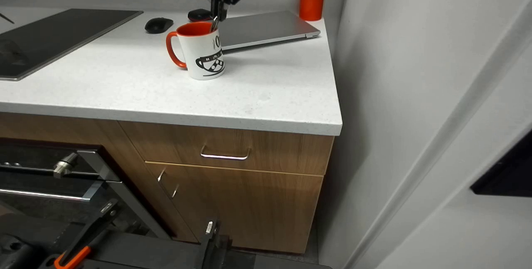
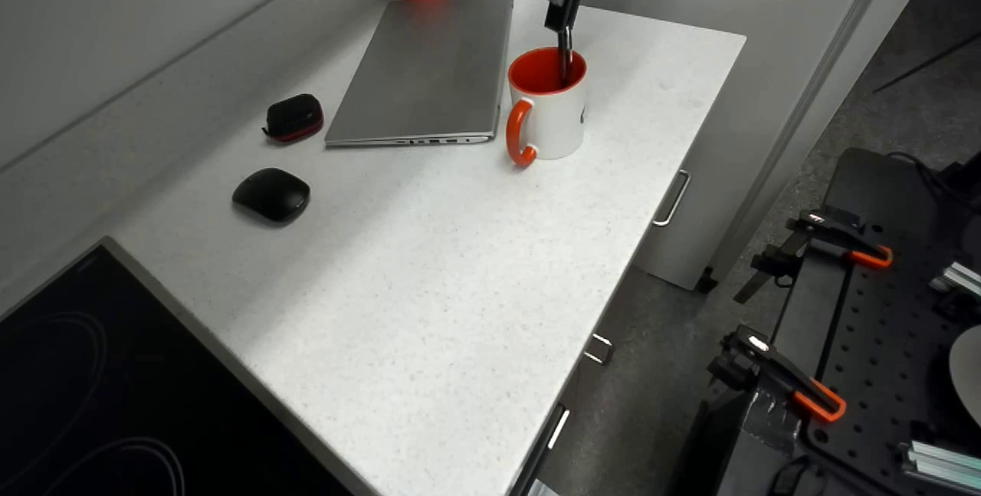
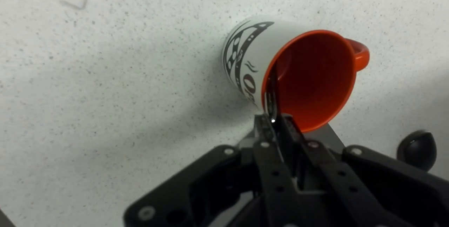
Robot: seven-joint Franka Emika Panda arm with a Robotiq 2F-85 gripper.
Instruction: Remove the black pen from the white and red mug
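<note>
The white and red mug [image 1: 203, 57] stands upright on the white counter, with its red handle turned away from the laptop side. It also shows in an exterior view [image 2: 558, 128] and in the wrist view [image 3: 284, 35]. The black pen [image 2: 565, 59] stands nearly upright in the mug against the inner wall, its lower part inside. The pen also shows in the wrist view [image 3: 272, 97]. My gripper [image 3: 275, 123] is just above the mug's rim, its fingers closed around the pen's upper end. The gripper also shows in both exterior views [image 1: 218, 13] [image 2: 562, 19].
A closed grey laptop [image 2: 433, 70] lies beside the mug. A black mouse [image 2: 272, 195] and a small black case [image 2: 294, 117] lie farther along the counter. A red canister [image 1: 311, 5] stands by the wall. A black cooktop [image 2: 92, 389] is set in the counter.
</note>
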